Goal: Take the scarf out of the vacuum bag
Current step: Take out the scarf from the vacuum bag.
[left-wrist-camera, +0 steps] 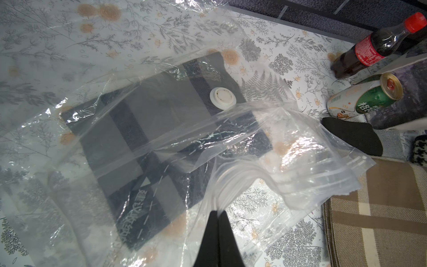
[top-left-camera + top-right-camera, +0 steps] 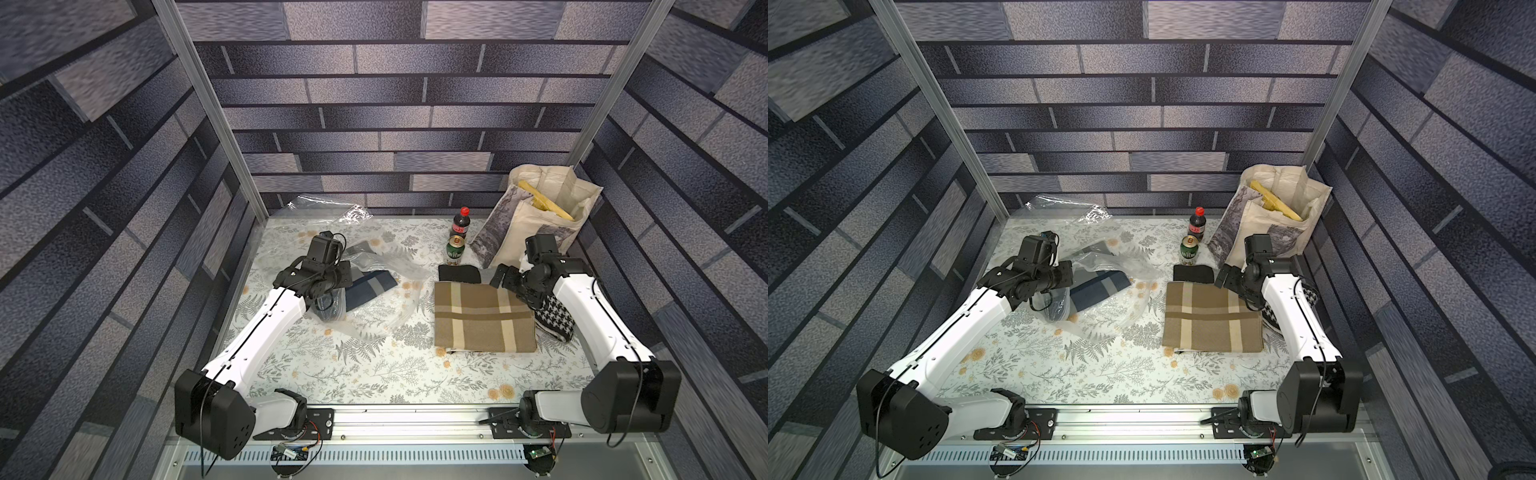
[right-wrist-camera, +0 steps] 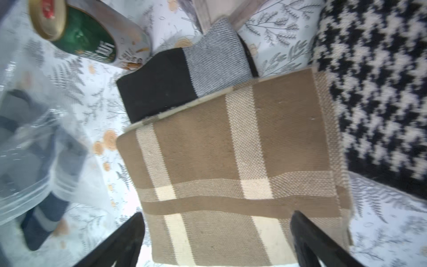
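The vacuum bag (image 2: 399, 270) (image 2: 1133, 266) is a crinkly clear plastic sheet at the left middle of the table, with a round white valve cap (image 1: 223, 98). A folded navy and grey scarf (image 2: 370, 289) (image 1: 147, 129) lies inside it. My left gripper (image 1: 218, 213) is shut on a bunched edge of the bag's plastic. A folded tan plaid scarf (image 2: 482, 318) (image 3: 231, 161) lies flat on the table outside the bag, to its right. My right gripper (image 3: 217, 212) (image 2: 505, 276) hovers open over the tan scarf's far right corner with nothing between its fingers.
A black and grey folded cloth (image 2: 459, 273) lies behind the tan scarf, and a houndstooth cloth (image 2: 555, 318) lies under the right arm. A green can (image 2: 455, 249), a cola bottle (image 2: 460, 224) and a canvas tote bag (image 2: 536, 220) stand at the back right. The far part of the vacuum bag (image 2: 328, 208) sits at the back.
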Controlling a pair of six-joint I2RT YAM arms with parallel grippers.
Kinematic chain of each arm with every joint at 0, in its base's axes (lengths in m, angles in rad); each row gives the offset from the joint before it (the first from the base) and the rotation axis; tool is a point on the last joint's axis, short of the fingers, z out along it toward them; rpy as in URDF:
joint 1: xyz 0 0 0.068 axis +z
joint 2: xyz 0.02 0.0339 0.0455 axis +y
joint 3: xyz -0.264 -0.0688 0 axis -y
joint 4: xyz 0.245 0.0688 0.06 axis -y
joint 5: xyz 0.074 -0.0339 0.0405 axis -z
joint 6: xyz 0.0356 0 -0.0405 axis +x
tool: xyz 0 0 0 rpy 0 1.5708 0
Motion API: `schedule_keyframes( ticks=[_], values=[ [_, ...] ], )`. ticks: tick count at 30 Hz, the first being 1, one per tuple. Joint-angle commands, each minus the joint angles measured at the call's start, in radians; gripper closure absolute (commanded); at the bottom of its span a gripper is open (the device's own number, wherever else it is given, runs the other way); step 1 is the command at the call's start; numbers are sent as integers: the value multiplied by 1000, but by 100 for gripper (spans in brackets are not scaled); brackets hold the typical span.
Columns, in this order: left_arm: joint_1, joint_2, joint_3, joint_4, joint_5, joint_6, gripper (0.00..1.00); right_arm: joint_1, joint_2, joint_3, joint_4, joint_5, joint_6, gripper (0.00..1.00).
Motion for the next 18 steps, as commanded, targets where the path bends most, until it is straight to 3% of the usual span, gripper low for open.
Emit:
schedule_keyframes(
  ticks=[1,5,10,18],
  values=[
    [-18,3,13,12,23,32,98,-1,-97,-160,310,-269,242,0],
    [-37,11,15,15,19,34,98,46,-177,-316,546,-365,429,0],
    [-55,25,27,14,15,35,99,241,-206,-339,612,-287,481,0],
    [-97,39,50,4,-5,35,99,520,-77,-314,820,-152,583,0]
  ],
)
